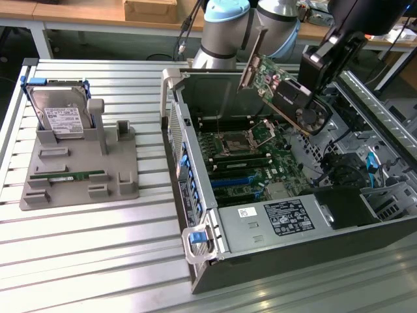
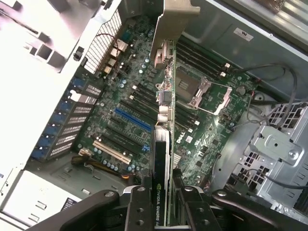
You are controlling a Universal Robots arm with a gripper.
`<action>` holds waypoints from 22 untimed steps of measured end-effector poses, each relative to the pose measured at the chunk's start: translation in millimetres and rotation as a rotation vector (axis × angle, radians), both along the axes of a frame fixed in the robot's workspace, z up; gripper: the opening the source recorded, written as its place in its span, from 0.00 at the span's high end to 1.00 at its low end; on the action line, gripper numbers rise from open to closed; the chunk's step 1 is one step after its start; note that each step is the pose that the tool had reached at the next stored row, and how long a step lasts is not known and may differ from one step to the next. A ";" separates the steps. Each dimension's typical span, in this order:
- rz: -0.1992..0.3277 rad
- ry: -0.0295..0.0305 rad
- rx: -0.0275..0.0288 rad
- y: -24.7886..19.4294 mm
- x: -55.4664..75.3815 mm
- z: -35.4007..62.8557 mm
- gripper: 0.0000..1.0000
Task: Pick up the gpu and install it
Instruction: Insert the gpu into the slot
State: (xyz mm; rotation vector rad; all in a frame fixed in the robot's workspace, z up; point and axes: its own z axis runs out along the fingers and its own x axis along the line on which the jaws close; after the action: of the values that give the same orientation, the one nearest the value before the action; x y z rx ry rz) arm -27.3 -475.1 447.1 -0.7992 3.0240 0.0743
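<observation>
**A:** What do we see at the fingers?

**B:** In the wrist view, the two black metal fingers [image 2: 138, 208] of the gripper [image 2: 163, 211] stand narrow, clamped on the two faces of the gpu [image 2: 161, 144]. This is a thin dark circuit card with a black cooler face, seen here edge-on. Its silver metal end bracket [image 2: 169, 24] lies at the end away from the grip.

**A:** Where does the card hang?

**B:** In the exterior view we find the gpu [image 1: 279, 88] aloft and tilted, above the opening of the grey metal computer case [image 1: 189, 137]. It hangs above the green motherboard [image 1: 251, 163], clear of it, and touches nothing but the gripper [image 1: 309, 98]. Below it lie the square silver processor socket [image 2: 204, 94] and the long blue expansion slot [image 2: 132, 120].

**A:** What could go wrong from here?

**B:** We judge three hazards:
- The card's edge runs across the blue slot rather than along it, so a descent without squaring would jam the connector on the slot's lip.
- The bracket could snag a wall of the case.
- The hold sits at one end only, so a push could pivot the card between the fingers.

**A:** And beyond the case?

**B:** On the exterior view's left, a grey moulded fixture [image 1: 75, 194] bears a silver hard drive with a white label [image 1: 62, 117] and a narrow green memory stick [image 1: 68, 176]. Both are well apart from the work.
</observation>
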 end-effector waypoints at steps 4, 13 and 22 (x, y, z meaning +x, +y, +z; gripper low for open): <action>0.041 0.0000 0.0000 0.0 0.0 0.0 0.73; 0.136 0.0000 -0.0001 0.0 0.0 0.0 0.73; 0.205 0.0000 -0.0001 0.0 0.0 0.0 0.73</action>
State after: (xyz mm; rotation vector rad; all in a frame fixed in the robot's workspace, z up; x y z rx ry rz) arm -27.3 -475.1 447.1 -1.1064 2.9309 0.0760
